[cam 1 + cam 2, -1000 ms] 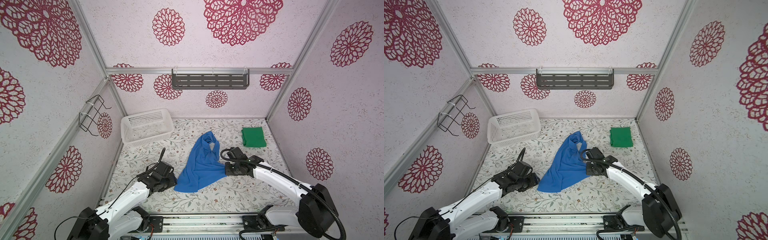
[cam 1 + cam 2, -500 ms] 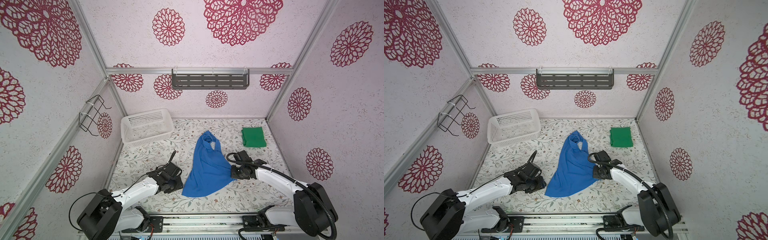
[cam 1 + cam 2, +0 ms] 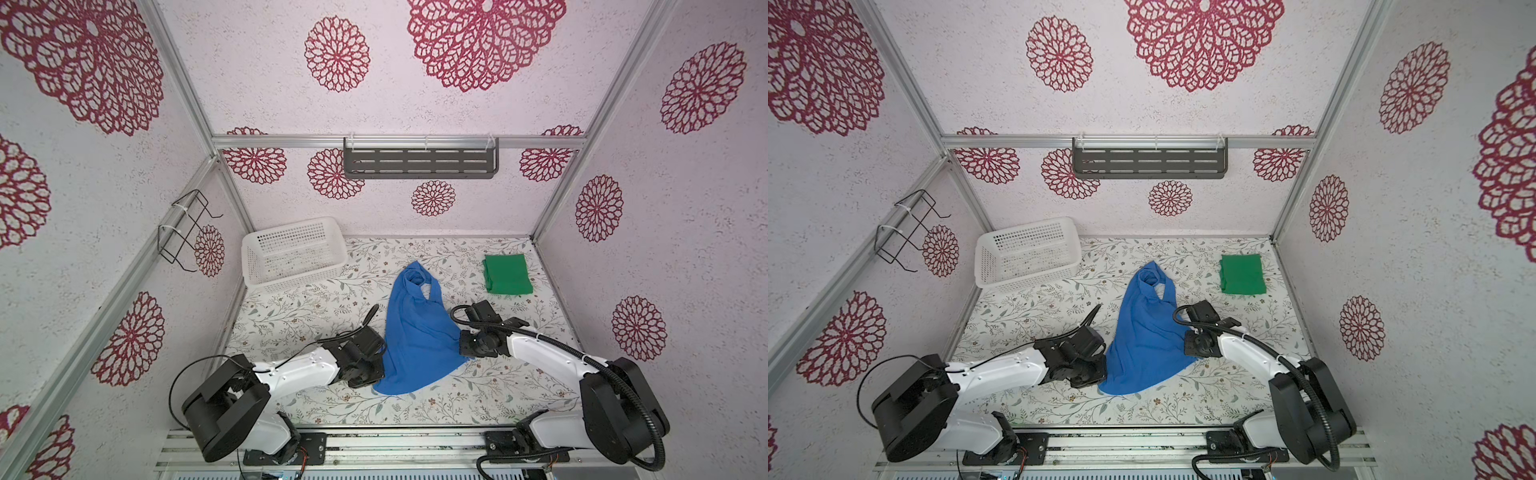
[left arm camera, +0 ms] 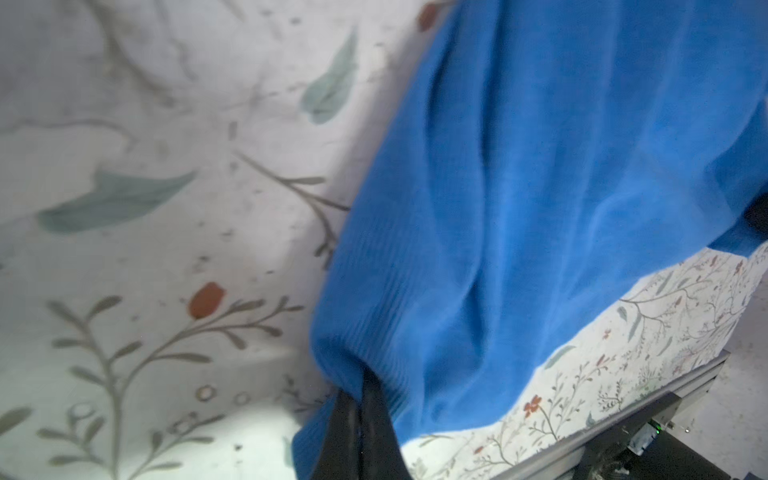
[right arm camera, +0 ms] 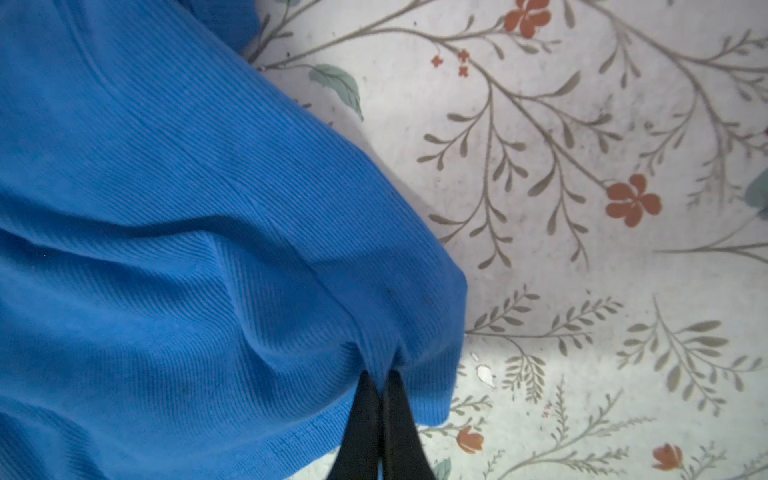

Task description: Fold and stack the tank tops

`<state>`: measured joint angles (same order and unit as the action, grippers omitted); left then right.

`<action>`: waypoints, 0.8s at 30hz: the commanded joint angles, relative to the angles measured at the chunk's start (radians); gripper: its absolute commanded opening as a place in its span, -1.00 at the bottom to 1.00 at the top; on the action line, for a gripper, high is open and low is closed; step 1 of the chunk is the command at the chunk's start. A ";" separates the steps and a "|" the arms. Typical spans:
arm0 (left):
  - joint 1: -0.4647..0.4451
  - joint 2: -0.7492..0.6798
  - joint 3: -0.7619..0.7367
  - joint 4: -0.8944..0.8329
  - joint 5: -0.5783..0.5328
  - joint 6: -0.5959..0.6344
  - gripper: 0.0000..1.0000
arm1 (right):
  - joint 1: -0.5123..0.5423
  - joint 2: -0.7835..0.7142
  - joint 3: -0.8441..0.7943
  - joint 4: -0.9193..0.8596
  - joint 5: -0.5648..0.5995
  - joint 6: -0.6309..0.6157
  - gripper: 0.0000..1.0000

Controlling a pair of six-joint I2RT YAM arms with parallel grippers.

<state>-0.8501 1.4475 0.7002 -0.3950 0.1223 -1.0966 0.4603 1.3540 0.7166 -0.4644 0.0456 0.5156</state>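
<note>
The royal blue tank top (image 3: 415,332) (image 3: 1144,332) lies crumpled lengthwise in the middle of the floral table, straps toward the back wall. My left gripper (image 4: 361,384) (image 3: 380,365) is shut on the left side of its hem. My right gripper (image 5: 380,378) (image 3: 464,351) is shut on the hem's right corner; blue cloth (image 5: 208,249) bunches between its black fingers (image 5: 361,415). The bright green tank top (image 3: 507,274) (image 3: 1242,274) rests folded in a neat rectangle at the back right, away from both grippers.
A white perforated basket (image 3: 293,253) (image 3: 1027,253) stands at the back left of the table. A grey slotted shelf (image 3: 419,160) hangs on the back wall and a black wire rack (image 3: 185,230) on the left wall. Walls close in three sides.
My left gripper slid right to the blue top's hem and shut on it. My right gripper, still shut on the cloth, pulled its corner rightward and nearer the front.
</note>
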 commanded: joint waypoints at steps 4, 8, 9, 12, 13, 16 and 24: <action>-0.029 -0.040 0.163 -0.277 -0.183 0.128 -1.00 | -0.100 -0.067 -0.041 0.016 0.023 -0.015 -1.00; 0.021 -0.097 0.188 -0.395 -0.279 0.195 -1.00 | -0.183 -0.114 -0.080 0.062 -0.026 -0.020 -1.00; 0.022 -0.097 0.199 -0.394 -0.277 0.211 -1.00 | -0.186 -0.113 -0.081 0.070 -0.039 -0.019 -1.00; 0.009 -0.050 0.260 -0.394 -0.245 0.264 -1.00 | -0.188 -0.095 -0.087 0.089 -0.056 -0.019 -1.00; -0.003 -0.022 0.285 -0.398 -0.241 0.288 -1.00 | -0.190 -0.090 -0.095 0.099 -0.059 -0.017 -1.00; -0.046 0.071 0.359 -0.393 -0.208 0.353 -1.00 | -0.207 -0.084 -0.120 0.133 -0.084 -0.007 -1.00; -0.153 0.211 0.523 -0.315 -0.013 0.511 -0.14 | -0.218 -0.066 -0.137 0.172 -0.117 0.000 -1.00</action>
<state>-0.9913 1.6611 1.1946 -0.7403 0.0181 -0.6670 0.2474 1.2858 0.5766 -0.3138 -0.0544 0.5163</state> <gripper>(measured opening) 0.410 0.048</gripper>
